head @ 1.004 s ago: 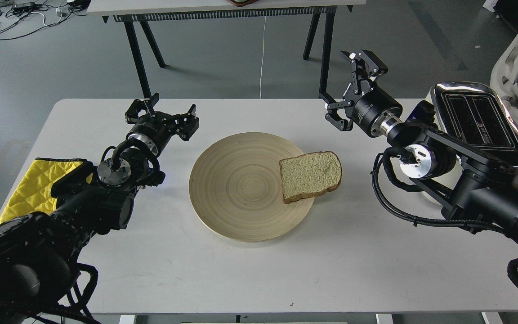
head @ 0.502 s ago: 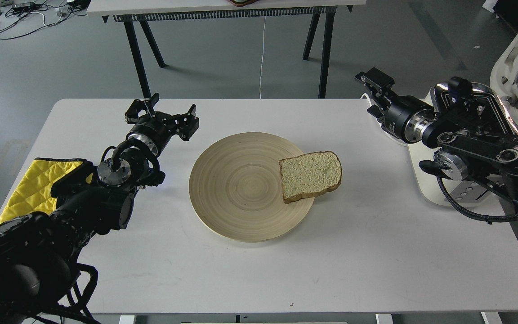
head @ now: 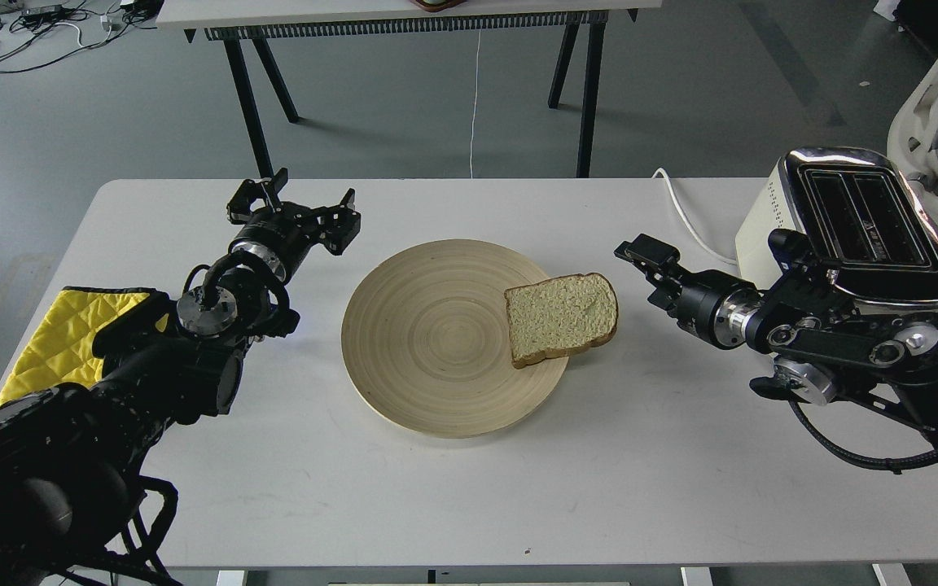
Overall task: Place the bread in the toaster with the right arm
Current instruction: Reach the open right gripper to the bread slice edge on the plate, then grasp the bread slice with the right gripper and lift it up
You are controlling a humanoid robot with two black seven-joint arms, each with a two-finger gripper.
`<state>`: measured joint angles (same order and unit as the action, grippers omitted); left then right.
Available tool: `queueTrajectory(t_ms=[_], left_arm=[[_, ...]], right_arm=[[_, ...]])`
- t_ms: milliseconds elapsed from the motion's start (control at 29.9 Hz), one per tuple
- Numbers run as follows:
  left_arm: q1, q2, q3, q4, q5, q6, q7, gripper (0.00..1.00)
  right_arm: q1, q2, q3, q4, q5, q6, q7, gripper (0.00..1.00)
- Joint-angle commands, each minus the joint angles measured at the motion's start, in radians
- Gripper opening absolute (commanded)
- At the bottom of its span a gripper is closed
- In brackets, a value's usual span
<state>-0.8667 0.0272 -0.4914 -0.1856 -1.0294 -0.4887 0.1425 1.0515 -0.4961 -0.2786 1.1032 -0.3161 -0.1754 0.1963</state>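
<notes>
The bread [head: 562, 317] lies flat, overhanging the right rim of a round wooden plate [head: 428, 342] in the middle of the white table. The toaster [head: 860, 220] stands at the table's far right, both black slots facing up and empty. My right gripper [head: 642, 254] is low over the table, just right of the bread and apart from it, pointing left. It is seen edge-on and dark, so its fingers cannot be told apart. My left gripper [head: 298, 205] is open and empty to the left of the plate.
A yellow quilted cloth [head: 62, 334] lies at the table's left edge under my left arm. The toaster's white cord [head: 685, 216] runs over the back right of the table. A second table [head: 404, 16] stands behind, and a white chair [head: 937, 81] at far right.
My right arm has swung down and left from in front of the toaster to low beside the bread, uncovering the toaster. The bread, plate and left arm have not moved.
</notes>
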Motion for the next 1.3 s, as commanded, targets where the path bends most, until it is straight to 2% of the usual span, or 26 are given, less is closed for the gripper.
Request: queueTrajectory(t_ms=[0,100,435,602,736,903,1104,1271], left_arm=[[0.000,0.000,0.001,0.000,0.000,0.000,0.000,1.00],[0.000,0.000,0.001,0.000,0.000,0.000,0.000,1.00],[0.000,-0.001,0.001,0.000,0.000,0.000,0.000,1.00],[0.000,-0.001,0.001,0.000,0.000,0.000,0.000,1.00],[0.000,-0.001,0.001,0.000,0.000,0.000,0.000,1.00],[-0.002,-0.001,0.001,0.000,0.000,0.000,0.000,1.00],[0.000,-0.001,-0.001,0.000,0.000,0.000,0.000,1.00],[0.000,-0.001,0.001,0.000,0.000,0.000,0.000,1.00]], right_arm=[[-0.013,0.021,-0.014,0.012,-0.010,-0.018,0.000,0.97],[-0.011,0.031,-0.022,0.017,-0.026,-0.019,0.000,0.93],[-0.010,0.034,-0.024,0.032,-0.029,-0.019,0.000,0.66],[-0.010,0.039,-0.024,0.040,-0.029,-0.018,0.005,0.57],[-0.010,0.042,-0.022,0.043,-0.032,-0.018,0.006,0.36],[-0.007,0.045,-0.017,0.043,-0.032,-0.022,0.017,0.23],[-0.001,0.045,-0.010,0.043,-0.032,-0.033,0.023,0.00],[0.024,0.041,0.012,0.060,-0.031,-0.078,0.034,0.00]])
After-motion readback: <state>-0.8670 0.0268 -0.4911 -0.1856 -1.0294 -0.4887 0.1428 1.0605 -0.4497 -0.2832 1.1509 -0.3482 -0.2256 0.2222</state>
